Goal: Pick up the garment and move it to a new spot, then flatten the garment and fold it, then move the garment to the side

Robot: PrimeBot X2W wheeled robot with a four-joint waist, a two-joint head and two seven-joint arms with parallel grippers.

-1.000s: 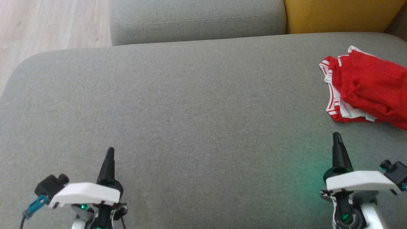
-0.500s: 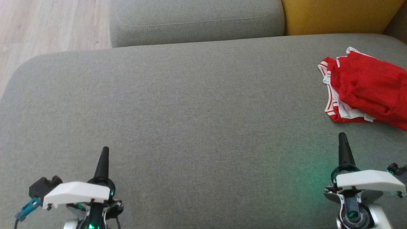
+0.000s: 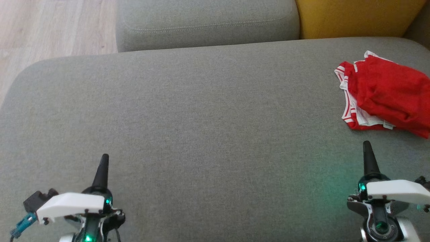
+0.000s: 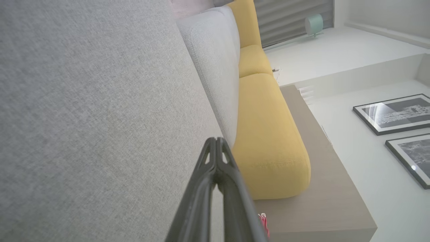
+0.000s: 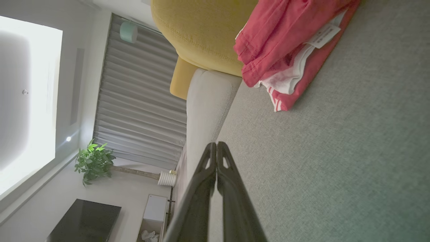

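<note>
Two pincers sat clenched and empty: left pincer [image 3: 104,157], right pincer [image 3: 366,144]. We judged the garment [image 3: 386,89] perhaps already folded aside; next, retreat.

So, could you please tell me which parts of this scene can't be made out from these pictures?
Head view: the red garment is cut off on its right by the picture's edge.
Right wrist view: the top edge crops the garment, and its white label is too small to read.
Left wrist view: the left pincer hides the garment but for a red sliver.
</note>
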